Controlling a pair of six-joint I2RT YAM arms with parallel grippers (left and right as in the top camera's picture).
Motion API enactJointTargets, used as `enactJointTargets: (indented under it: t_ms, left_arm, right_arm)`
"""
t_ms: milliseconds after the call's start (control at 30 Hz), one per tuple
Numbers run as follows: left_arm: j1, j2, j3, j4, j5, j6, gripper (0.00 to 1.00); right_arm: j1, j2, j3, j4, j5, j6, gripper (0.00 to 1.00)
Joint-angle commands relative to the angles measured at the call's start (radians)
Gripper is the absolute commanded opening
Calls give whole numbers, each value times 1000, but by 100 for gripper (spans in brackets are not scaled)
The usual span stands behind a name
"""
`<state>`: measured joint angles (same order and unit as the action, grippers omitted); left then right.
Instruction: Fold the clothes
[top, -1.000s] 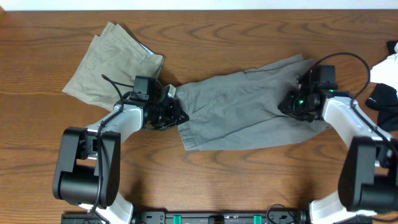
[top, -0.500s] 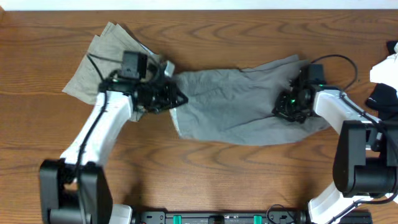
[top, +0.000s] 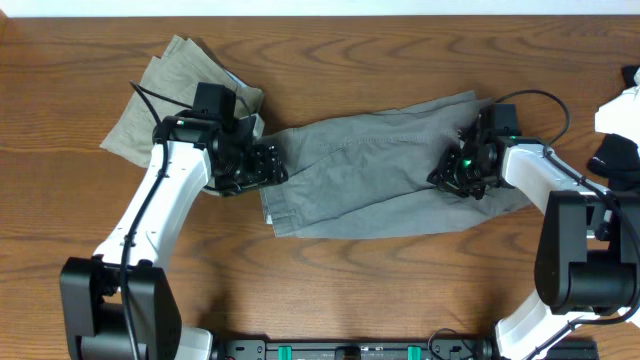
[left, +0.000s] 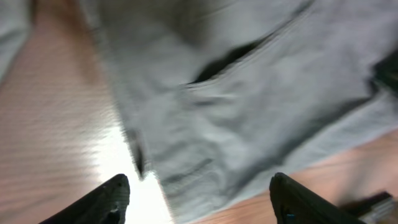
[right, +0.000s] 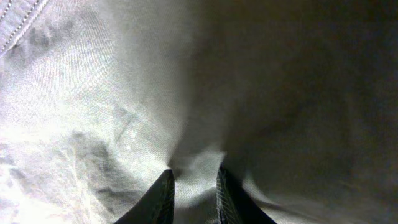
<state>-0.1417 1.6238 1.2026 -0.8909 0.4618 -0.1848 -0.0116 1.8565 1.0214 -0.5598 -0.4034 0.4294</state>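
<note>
Two tools attend the grey shorts (top: 370, 180), which lie flat midway between the side edges of the surface (top: 400, 295): our left tool (left: 199, 193) gapes wide and empty, our right tool (right: 194, 179) pinches cloth. We judge no fold made yet.

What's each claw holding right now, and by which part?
Right claw pinches a fold of the grey shorts near their right end in the overhead view. Left claw is open, holding nothing.

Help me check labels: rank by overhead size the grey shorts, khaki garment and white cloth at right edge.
Largest: grey shorts
khaki garment, partly under the left arm
white cloth, cut off by the frame, so true size unknown
</note>
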Motion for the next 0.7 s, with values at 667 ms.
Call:
enactJointTargets:
  t_ms: [667]
  left_arm:
    - [6,427,-43,168,264,17,68]
  right_arm:
    - [-35,70,-54,-27,118,0,24]
